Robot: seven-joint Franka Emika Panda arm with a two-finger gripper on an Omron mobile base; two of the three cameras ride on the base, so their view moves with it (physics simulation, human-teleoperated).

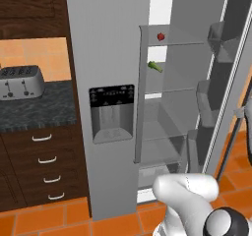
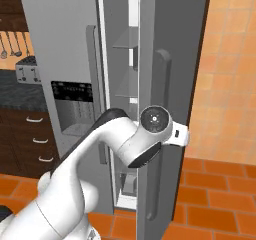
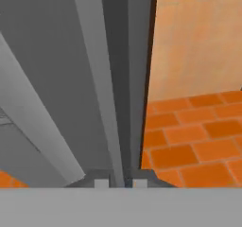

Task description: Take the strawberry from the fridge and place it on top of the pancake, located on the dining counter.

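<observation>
My hand [image 3: 121, 183] is clamped narrow on the tall grey fridge [image 1: 108, 58] door's handle. The tiny red strawberry [image 1: 161, 36] sits on the top shelf, inside. If my grip slips, the door could swing back.

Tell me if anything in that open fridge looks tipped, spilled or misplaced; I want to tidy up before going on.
Nothing stands out. In the fridge the strawberry sits on the top shelf and a small green vegetable lies on the shelf below; the shelves look level, with no spill showing.
</observation>
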